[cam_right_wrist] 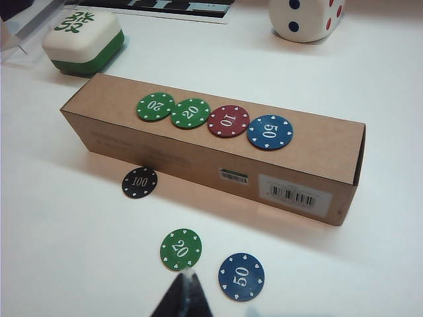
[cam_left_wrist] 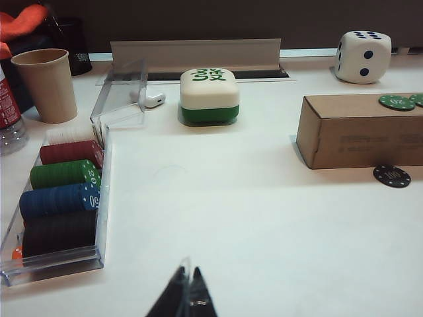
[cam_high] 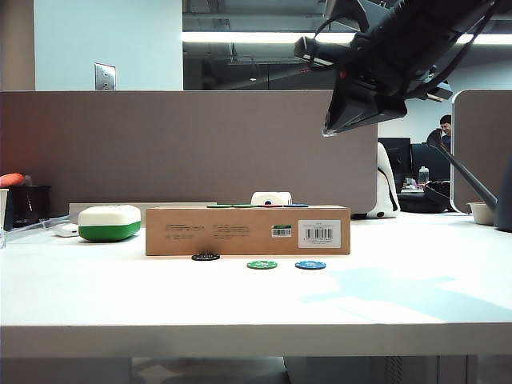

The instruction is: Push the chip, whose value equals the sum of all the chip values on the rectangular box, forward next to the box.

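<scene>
The black chip [cam_right_wrist: 139, 181] marked 100 lies flat on the table, close against the front of the rectangular box [cam_right_wrist: 198, 155]; it also shows as the chip [cam_high: 206, 257] and the chip [cam_left_wrist: 391, 176]. On the box [cam_high: 240, 230] lie two green 20 chips [cam_right_wrist: 156, 106], a red 10 chip [cam_right_wrist: 229, 121] and a blue 50 chip [cam_right_wrist: 269, 131]. My right gripper [cam_right_wrist: 186, 277] is shut and empty, raised well above the table [cam_high: 340, 120], on the near side of a loose green chip. My left gripper [cam_left_wrist: 187, 272] is shut, empty, far from the box [cam_left_wrist: 357, 132].
A loose green 20 chip [cam_right_wrist: 180, 249] and blue 50 chip [cam_right_wrist: 241, 277] lie in front of the box. A white-and-green case [cam_left_wrist: 209, 96], a large die [cam_left_wrist: 363, 56], a clear chip tray [cam_left_wrist: 59, 201] and a paper cup [cam_left_wrist: 46, 82] stand on the table.
</scene>
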Motion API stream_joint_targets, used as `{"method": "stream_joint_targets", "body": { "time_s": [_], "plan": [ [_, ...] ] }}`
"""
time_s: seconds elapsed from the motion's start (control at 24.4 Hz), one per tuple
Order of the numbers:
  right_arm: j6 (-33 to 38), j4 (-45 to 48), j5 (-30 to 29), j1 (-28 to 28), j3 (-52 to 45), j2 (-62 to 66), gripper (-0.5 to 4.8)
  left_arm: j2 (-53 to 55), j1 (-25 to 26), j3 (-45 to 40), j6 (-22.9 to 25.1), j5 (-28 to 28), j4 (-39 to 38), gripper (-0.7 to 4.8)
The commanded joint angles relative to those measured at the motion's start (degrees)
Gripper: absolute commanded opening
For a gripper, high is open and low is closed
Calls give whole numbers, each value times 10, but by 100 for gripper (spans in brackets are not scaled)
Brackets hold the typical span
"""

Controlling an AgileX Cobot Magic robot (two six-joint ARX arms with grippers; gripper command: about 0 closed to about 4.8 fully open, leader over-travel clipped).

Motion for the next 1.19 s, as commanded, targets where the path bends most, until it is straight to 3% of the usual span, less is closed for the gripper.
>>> {"method": "stream_joint_targets", "body": {
  "time_s": [0.04, 0.62, 0.86, 0.94, 1.07, 1.19],
  "plan": [
    [0, 6, -1, 0, 3, -2, -5, 0, -1, 0, 2, 0, 7, -5],
    [0, 6, -5, 0, 3, -6, -5, 0, -2, 0, 2, 0, 7, -5],
    [-112, -2, 18, -1, -3, -38, -5, 0, -2, 0, 2, 0, 7, -5],
    [-116, 9, 18, -1, -15, -54, -5, 0, -2, 0, 2, 0, 7, -5],
    [-120, 56, 18, -1, -54, -86, -5, 0, -2, 0, 2, 0, 7, -5],
    [-167, 196, 34, -2, -179, -134, -5, 0, -2, 0, 2, 0, 7, -5]
  ]
}}
